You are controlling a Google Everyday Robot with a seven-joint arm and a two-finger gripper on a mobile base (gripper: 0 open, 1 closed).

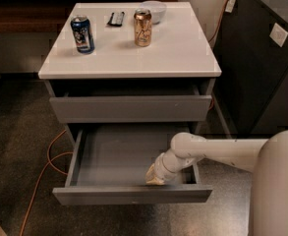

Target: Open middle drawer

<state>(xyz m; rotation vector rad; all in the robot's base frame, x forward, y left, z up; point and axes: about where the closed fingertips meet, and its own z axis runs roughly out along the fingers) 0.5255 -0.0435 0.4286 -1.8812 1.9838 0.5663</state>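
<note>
The wide, shallow grey middle drawer [114, 194] is standing well pulled out at 6 o'clock, so the opening is looking essentially done. The pale gripper [158, 174] is sitting inside it just behind the front panel, and its state cannot be told. At 12 o'clock the white worktop [183, 53] is carrying a blue drink can [82, 33] and a copper drink can [142, 27], and an orange cable [49, 156] is lying on the dark floor at 8 o'clock.

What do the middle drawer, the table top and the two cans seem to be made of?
The middle drawer, with the gripper inside it near the front panel, looks like matt grey painted board or laminate: flat, no shine, no grain. The table top seems to be smooth white laminate, faintly glossy. The blue can and the copper can look like printed metal, probably aluminium.
</note>
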